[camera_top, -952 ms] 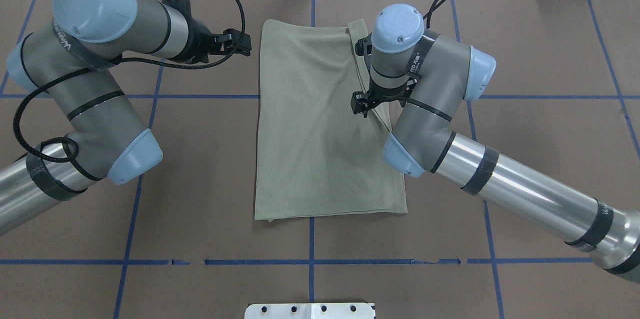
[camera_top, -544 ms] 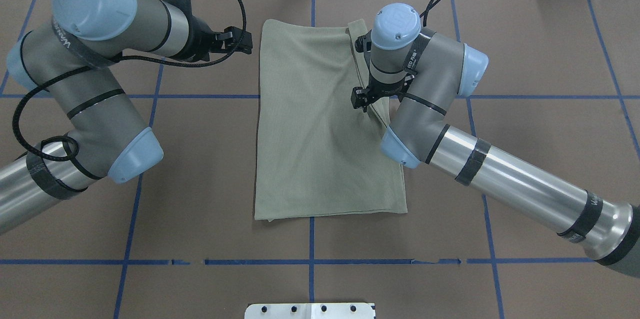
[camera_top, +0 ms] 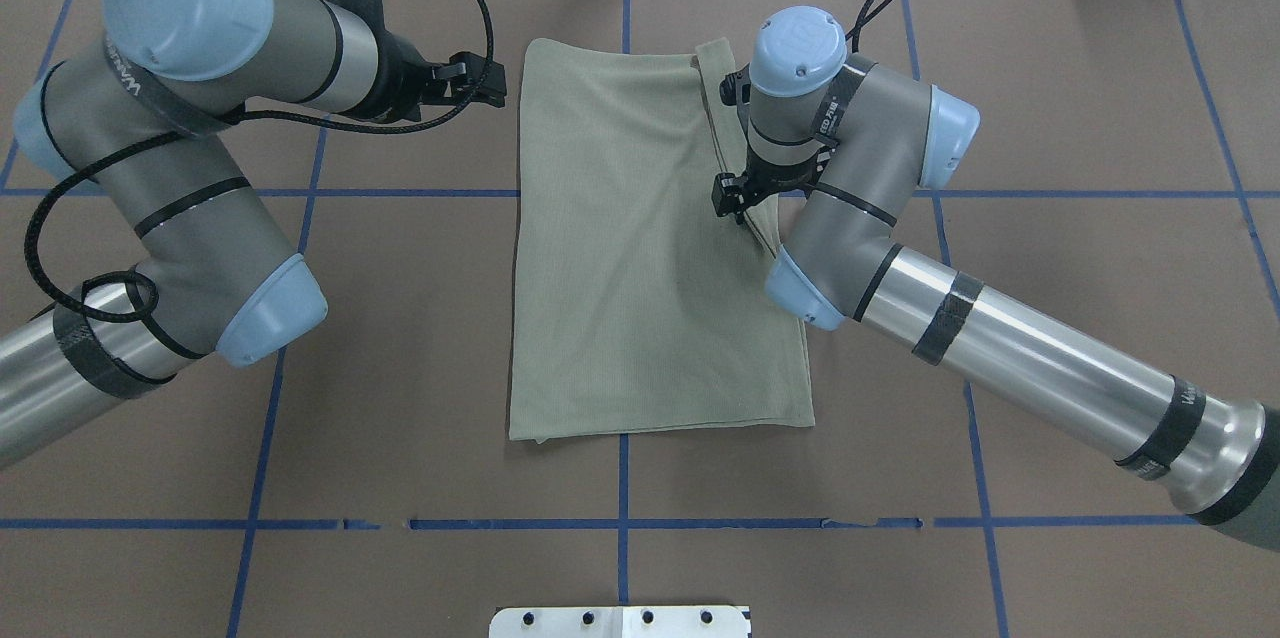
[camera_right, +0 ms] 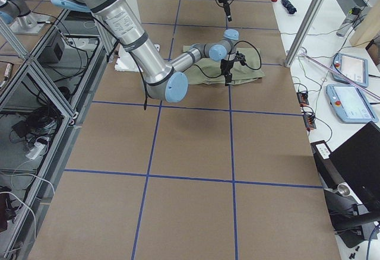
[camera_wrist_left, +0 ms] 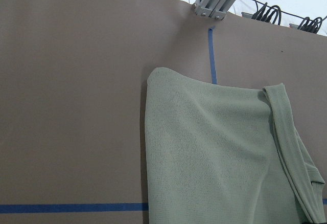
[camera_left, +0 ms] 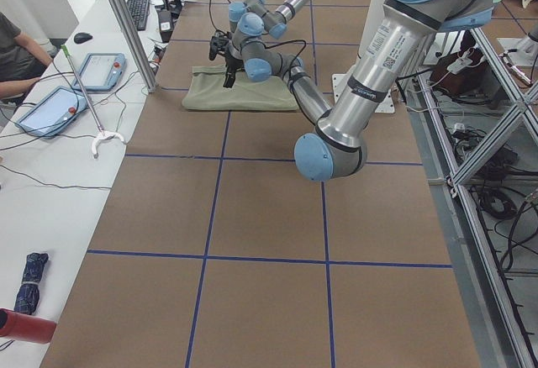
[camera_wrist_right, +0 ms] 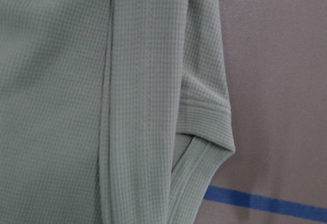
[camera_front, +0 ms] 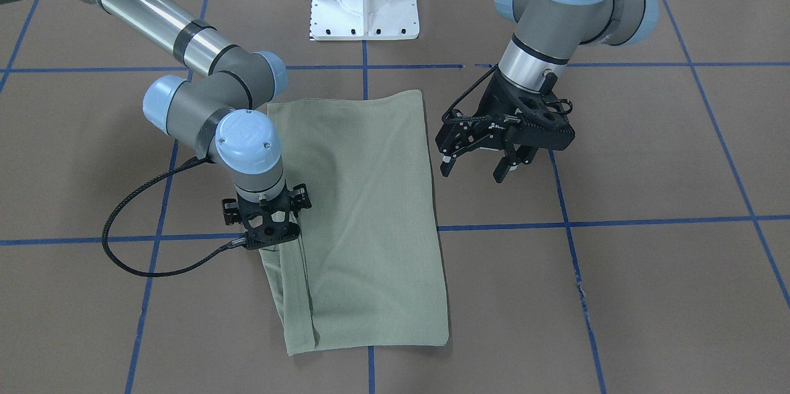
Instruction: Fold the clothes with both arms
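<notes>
Right gripper (camera_front: 269,239) tips hidden over shirt (camera_front: 370,209) sleeve edge, grasp unclear; left gripper (camera_front: 473,170) spread wide, beside shirt.

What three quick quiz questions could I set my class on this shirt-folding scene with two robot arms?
1. True or false: the left claw is shut on the shirt.
2. Which part of the shirt is the right claw over? A: the sleeve lying along one side edge. B: the middle of the bottom hem. C: the side edge nearest the left claw.
3. Fill in: the table is marked with a grid of ___ tape lines.

Key: 1 false, it is open, beside the shirt and off the cloth; 2 A; 3 blue.
</notes>
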